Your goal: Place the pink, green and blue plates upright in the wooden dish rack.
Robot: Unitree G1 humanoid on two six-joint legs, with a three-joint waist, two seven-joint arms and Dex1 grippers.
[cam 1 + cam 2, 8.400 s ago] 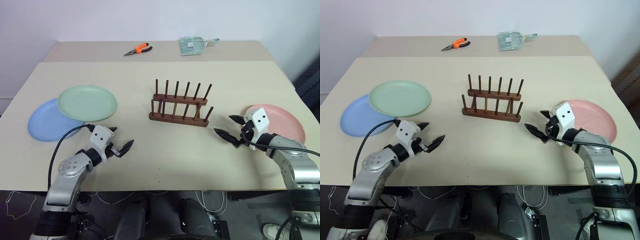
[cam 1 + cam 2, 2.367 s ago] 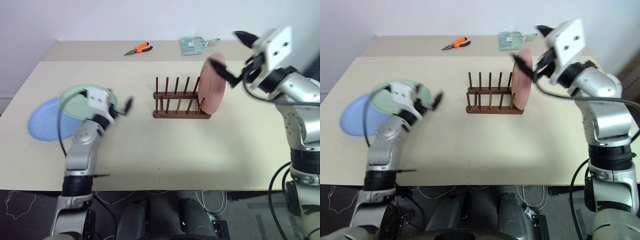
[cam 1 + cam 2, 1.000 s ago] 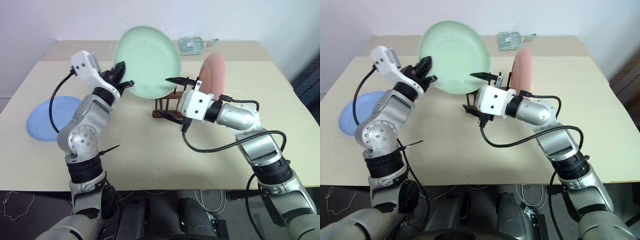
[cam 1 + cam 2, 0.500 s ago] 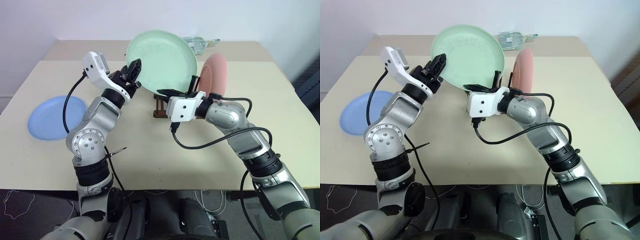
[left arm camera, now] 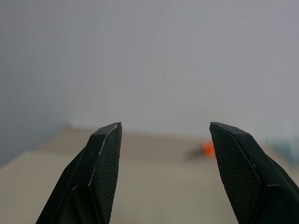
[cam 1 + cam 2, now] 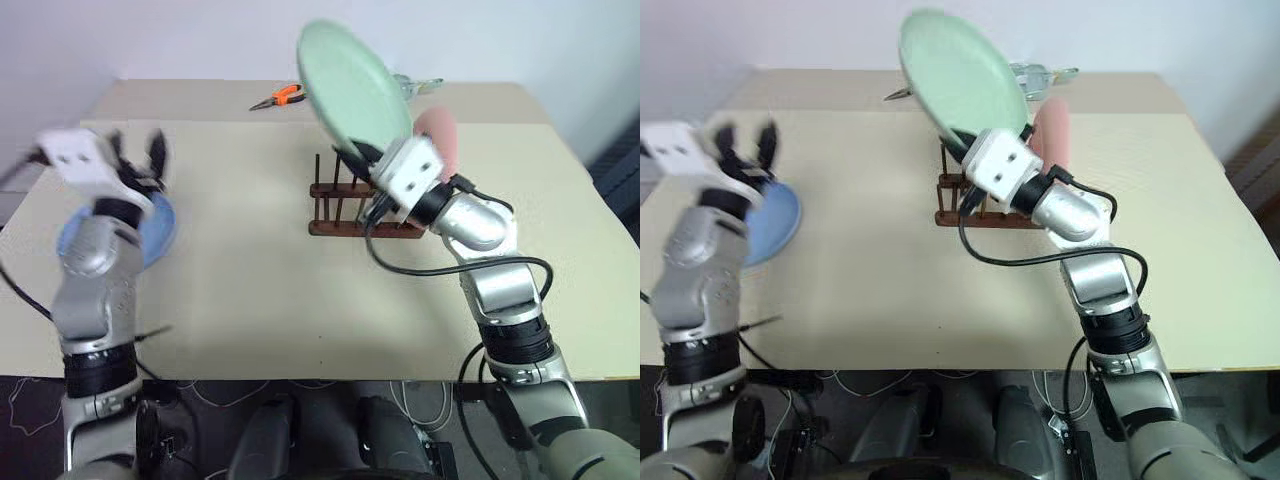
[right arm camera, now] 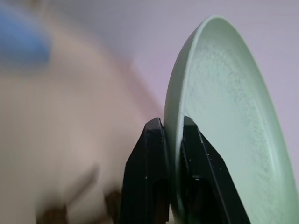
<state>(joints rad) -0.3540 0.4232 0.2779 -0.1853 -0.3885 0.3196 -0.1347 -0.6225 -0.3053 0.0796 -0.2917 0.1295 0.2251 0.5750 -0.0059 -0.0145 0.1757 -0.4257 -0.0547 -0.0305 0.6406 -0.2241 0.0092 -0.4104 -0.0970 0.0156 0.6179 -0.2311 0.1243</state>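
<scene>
Pinching the green plate by its rim above the rack, right tool clamps; left tool gapes empty.

Orange-handled pliers lie at the upper middle of my head view. They rest on the beige table.

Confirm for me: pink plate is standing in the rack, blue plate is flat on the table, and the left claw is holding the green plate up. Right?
Not quite. The right claw grips the green plate by its rim, as the right wrist view shows; the left claw is open with nothing in it. The pink plate stands in the rack, and the blue plate lies flat on the table.
</scene>
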